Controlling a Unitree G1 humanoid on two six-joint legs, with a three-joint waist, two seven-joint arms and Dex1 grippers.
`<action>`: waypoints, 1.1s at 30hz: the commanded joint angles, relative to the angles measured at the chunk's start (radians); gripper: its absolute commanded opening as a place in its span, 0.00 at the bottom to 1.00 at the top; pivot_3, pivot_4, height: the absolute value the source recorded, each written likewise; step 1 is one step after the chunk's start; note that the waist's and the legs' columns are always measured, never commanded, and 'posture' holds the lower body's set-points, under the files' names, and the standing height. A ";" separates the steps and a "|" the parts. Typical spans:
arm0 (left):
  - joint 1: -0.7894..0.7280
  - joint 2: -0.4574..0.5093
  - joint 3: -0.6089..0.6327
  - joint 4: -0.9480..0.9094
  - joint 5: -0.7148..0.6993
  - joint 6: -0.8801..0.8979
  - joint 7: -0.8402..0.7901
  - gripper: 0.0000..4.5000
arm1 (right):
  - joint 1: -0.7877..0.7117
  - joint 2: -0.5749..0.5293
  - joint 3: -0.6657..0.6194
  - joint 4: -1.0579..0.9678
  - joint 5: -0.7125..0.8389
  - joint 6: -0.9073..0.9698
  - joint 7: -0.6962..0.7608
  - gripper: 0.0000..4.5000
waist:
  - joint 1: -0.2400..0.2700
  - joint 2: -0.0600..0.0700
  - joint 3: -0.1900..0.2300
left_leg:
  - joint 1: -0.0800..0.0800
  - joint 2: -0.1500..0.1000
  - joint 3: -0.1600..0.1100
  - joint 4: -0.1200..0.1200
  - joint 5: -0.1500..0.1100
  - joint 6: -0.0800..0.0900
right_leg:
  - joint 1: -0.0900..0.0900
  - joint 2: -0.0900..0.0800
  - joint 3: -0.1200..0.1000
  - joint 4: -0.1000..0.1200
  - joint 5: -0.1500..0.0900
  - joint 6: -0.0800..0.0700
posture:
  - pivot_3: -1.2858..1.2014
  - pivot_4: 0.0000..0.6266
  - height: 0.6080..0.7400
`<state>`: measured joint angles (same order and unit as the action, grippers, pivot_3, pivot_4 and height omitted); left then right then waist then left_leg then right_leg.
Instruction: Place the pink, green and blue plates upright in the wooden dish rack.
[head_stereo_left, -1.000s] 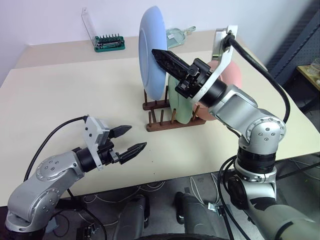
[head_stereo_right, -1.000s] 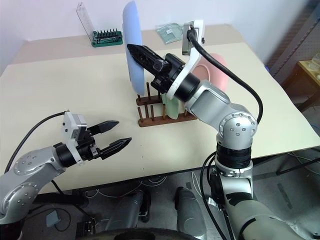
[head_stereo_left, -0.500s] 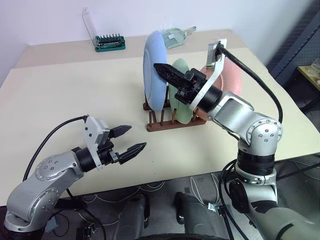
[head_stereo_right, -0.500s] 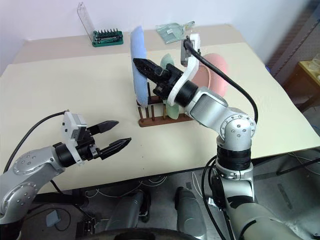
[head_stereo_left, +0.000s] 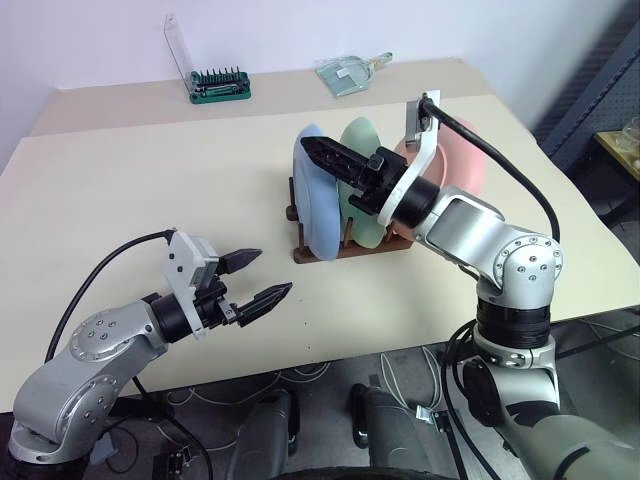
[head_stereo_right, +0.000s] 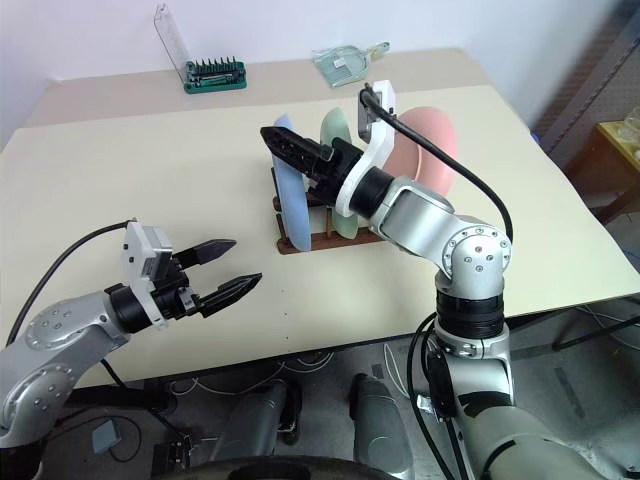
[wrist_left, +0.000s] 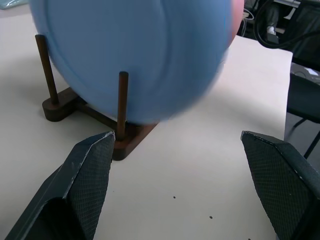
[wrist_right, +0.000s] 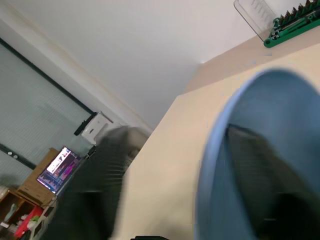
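Note:
The blue plate (head_stereo_left: 318, 205) stands upright in the left end of the wooden dish rack (head_stereo_left: 345, 252), tilted a little. To its right stand the green plate (head_stereo_left: 358, 138) and then the pink plate (head_stereo_left: 468, 165), also in the rack. My right gripper (head_stereo_left: 311, 148) hovers at the blue plate's top rim, open, with one finger on each side of the rim in the right wrist view. My left gripper (head_stereo_left: 256, 279) stays open and empty low over the table, nearer than the rack. Its wrist view faces the blue plate (wrist_left: 135, 55) and the rack's pegs (wrist_left: 122, 102).
At the back of the beige table (head_stereo_left: 120, 190) stands a green bit holder with a clear lid (head_stereo_left: 220, 85). A light-green dustpan lies further right along the back. The table's front edge runs nearer to me than my left gripper.
My right gripper has lowered the blue plate down into the rack's left slot and has opened its fingers. The left arm has not moved.

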<state>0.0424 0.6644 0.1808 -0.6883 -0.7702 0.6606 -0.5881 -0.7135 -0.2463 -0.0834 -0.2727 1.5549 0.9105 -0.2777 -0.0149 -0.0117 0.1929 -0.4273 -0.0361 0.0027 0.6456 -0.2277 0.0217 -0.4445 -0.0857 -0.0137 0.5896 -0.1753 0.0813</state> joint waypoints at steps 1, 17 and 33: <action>-0.007 0.007 0.011 -0.033 0.004 -0.019 -0.002 0.93 | -0.010 -0.010 -0.001 -0.028 0.012 -0.005 0.008 0.99 | 0.000 0.000 0.000 | 0.000 0.000 0.000 0.000 0.000 0.000 | 0.000 0.000 0.000 0.000 0.000 0.000 | 0.52 0.24 1.00; -0.005 0.001 0.000 -0.034 0.003 -0.019 -0.001 0.93 | -0.119 -0.148 0.001 -0.057 -0.205 0.002 0.237 0.99 | 0.002 0.000 0.000 | -0.001 0.000 0.000 -0.003 0.000 0.000 | 0.000 0.000 -0.001 -0.007 0.000 0.000 | 0.52 0.24 1.00; -0.064 0.009 -0.079 -0.020 0.011 -0.012 -0.055 0.93 | 0.040 -0.829 -0.149 0.172 -0.863 -0.294 0.812 0.01 | 0.005 0.000 0.000 | -0.007 -0.001 0.001 -0.002 -0.002 0.003 | 0.000 -0.003 -0.005 -0.013 0.000 0.000 | 0.52 0.24 1.00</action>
<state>-0.0048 0.6682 0.1169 -0.6872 -0.7609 0.6607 -0.6294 -0.6726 -1.0450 -0.1932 -0.0858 0.7420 0.6668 0.4930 -0.0094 -0.0118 0.1934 -0.4341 -0.0366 0.0045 0.6438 -0.2297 0.0246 -0.4454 -0.0885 -0.0188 0.5777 -0.1751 0.0814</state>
